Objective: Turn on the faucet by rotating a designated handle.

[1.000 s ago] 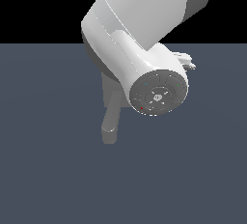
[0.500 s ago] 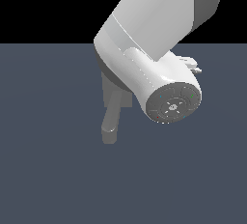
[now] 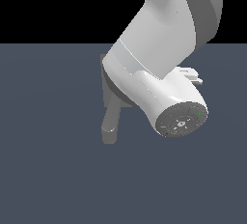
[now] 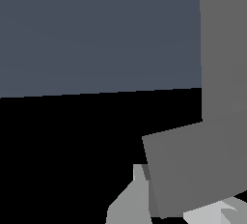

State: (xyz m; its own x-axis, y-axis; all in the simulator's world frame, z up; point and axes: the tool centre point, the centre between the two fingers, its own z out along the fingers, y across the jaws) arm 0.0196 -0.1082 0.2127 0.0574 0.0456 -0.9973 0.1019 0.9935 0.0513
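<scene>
In the exterior view the grey faucet (image 3: 110, 119) stands behind my white arm. Only its thick spout and an edge of its base plate (image 3: 103, 73) show. The handle is hidden by the arm there, and so is most of my gripper. The wrist view is very close. A flat straight grey bar (image 4: 224, 49), which looks like the handle, joins a wider tilted grey block (image 4: 193, 170). My gripper (image 4: 173, 214) shows only as two pale fingertips (image 4: 126, 206) at the picture's edge, one on each side of that block. The block covers the gap between them.
A flat dark blue-grey floor (image 3: 48, 170) lies all around the faucet. My bulky white arm link (image 3: 159, 63) hangs over the fixture and blocks most of it from the exterior view.
My arm has swung towards the exterior view's right and slightly down. More of the faucet's base edge now shows; the spout has not moved.
</scene>
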